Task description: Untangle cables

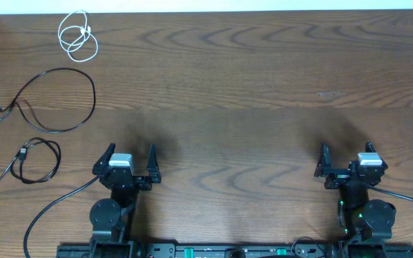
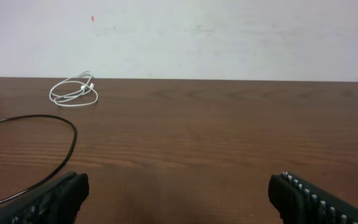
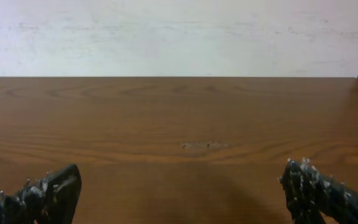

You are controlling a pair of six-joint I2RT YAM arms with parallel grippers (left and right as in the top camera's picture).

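Note:
Three cables lie apart on the left of the wooden table. A white cable is coiled at the far left back; it also shows in the left wrist view. A black cable forms a wide loop below it, and its arc shows in the left wrist view. A second black cable makes a smaller loop near the front left. My left gripper is open and empty, to the right of the black cables. My right gripper is open and empty at the front right, with no cable in its view.
Thick black arm cables run from the left base and the right base at the front edge. A pale scuff marks the wood. A white wall lies beyond the table's far edge.

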